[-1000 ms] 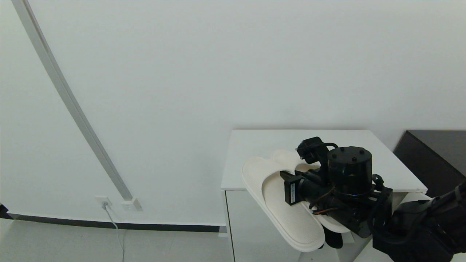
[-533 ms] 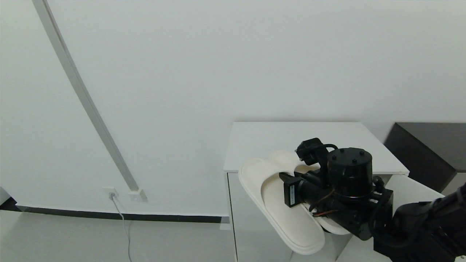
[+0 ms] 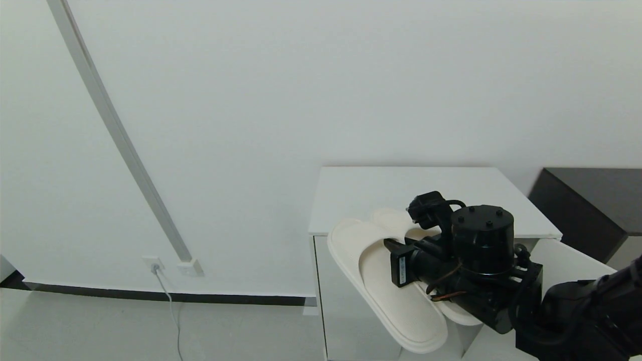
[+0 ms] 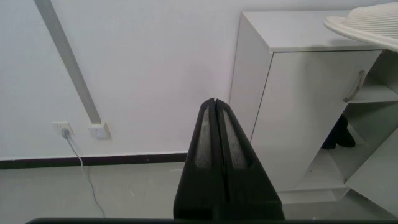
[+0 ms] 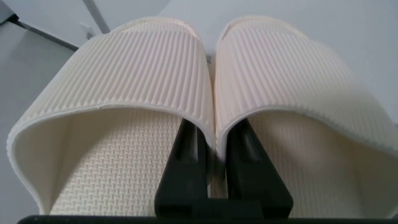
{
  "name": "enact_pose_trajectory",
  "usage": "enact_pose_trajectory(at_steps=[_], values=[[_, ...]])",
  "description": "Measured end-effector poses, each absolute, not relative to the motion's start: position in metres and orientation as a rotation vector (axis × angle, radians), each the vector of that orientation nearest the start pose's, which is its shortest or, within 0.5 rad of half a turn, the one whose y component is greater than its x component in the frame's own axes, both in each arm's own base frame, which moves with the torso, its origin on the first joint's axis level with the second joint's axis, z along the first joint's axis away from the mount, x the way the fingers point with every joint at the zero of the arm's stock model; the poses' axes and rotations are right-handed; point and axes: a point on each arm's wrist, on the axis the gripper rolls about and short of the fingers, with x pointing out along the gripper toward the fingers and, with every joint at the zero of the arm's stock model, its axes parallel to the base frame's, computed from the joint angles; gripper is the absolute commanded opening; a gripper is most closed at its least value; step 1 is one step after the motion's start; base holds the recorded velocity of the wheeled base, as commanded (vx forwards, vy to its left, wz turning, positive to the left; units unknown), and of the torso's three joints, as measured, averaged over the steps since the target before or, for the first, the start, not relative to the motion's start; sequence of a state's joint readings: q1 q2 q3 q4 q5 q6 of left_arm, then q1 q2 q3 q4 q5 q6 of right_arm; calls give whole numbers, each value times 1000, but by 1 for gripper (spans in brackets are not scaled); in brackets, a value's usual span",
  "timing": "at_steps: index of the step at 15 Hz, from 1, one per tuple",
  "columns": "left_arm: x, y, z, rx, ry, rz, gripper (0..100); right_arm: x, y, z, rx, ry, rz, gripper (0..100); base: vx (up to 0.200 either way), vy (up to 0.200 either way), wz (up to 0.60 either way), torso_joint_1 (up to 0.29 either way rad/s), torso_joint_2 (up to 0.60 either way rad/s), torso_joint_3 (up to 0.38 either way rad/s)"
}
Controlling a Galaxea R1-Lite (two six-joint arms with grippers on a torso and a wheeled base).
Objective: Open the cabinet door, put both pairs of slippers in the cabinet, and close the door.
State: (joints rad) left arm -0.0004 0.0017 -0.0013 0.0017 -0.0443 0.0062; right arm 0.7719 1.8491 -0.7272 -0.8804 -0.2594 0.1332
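My right gripper [image 3: 407, 246] is shut on a pair of cream ribbed slippers [image 3: 381, 273], holding them in the air before the white cabinet [image 3: 401, 188]. In the right wrist view its fingers [image 5: 189, 146] pinch the two inner strap edges of the slippers [image 5: 143, 81] together. One slipper's sole [image 4: 367, 25] juts in near the cabinet's top. The cabinet's left door [image 4: 298, 112] is closed; its right door [image 3: 567, 260] stands swung out. A dark object [image 4: 339, 134] sits on a shelf in the open half. My left gripper [image 4: 214, 143] is shut and holds nothing, low and left of the cabinet.
A dark piece of furniture [image 3: 592, 200] stands right of the cabinet. On the wall to the left are a grey strip [image 3: 115, 130] and sockets [image 3: 153, 263] with a cable hanging to the floor. Bare floor [image 3: 150, 331] lies left of the cabinet.
The head view has shifted, so the cabinet and wall strip sit differently in the picture. My right gripper keeps its hold on the slippers and stays before the cabinet.
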Motion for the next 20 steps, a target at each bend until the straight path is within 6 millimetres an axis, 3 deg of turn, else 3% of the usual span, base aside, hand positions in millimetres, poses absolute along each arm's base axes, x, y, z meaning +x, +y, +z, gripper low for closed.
enact_pose_trajectory(at_steps=[4,20], values=[[-23,-1,76,6,2,-44,0,237,223,140,3,238,496,0,0,0,0,0,0,0],[-23,-1,76,6,1,-45,0,237,223,141,7,226,496,0,0,-200,0,3,1,3]])
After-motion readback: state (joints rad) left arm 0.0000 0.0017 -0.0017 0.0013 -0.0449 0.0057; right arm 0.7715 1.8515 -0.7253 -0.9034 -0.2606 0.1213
